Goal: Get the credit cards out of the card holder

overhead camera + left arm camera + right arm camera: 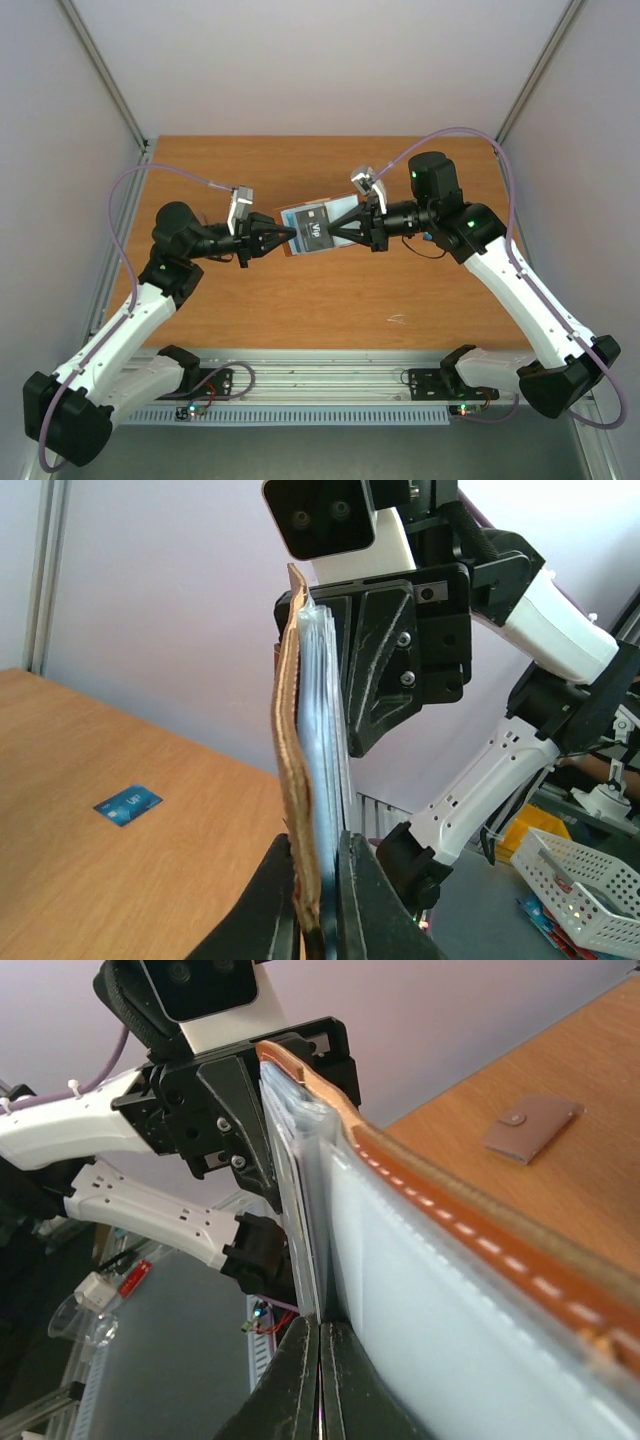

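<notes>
I have the card holder [296, 218] lifted off the tabletop [300, 310], spread open between both arms. My left claw [283, 238] is clenched on the holder's brown leather edge. My right claw [337, 232] is clenched near the holder's middle, on the pale inner layers; I can't tell whether it pinches a card or only the pocket. A black card [318, 232] shows in the holder. A blue card [128, 803] lies flat on the tabletop, well apart from the holder.

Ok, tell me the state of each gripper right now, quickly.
Left gripper: shut on the card holder, at its edge.
Right gripper: shut on a thin inner layer of the card holder; card or pocket cannot be told.
</notes>
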Available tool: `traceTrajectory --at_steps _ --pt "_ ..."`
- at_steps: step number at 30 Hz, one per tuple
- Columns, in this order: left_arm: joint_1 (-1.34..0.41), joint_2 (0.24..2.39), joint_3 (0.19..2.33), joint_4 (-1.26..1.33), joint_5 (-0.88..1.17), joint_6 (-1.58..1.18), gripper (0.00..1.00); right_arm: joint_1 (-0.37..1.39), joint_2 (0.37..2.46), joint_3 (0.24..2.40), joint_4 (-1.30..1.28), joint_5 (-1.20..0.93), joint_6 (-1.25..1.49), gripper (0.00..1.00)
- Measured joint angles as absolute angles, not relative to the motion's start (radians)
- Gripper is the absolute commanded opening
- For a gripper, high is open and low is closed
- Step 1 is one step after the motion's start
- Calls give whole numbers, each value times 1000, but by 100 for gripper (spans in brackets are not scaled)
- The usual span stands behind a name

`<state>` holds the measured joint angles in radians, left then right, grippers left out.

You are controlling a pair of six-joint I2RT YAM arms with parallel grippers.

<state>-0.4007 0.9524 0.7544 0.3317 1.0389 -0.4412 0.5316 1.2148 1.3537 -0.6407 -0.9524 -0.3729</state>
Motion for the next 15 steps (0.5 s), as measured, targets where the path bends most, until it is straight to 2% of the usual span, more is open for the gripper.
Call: traceTrajectory --at_steps 15 --pt "-399 952 755 271 1007 -419 0 453 1162 1374 -779 -927 -448 1"
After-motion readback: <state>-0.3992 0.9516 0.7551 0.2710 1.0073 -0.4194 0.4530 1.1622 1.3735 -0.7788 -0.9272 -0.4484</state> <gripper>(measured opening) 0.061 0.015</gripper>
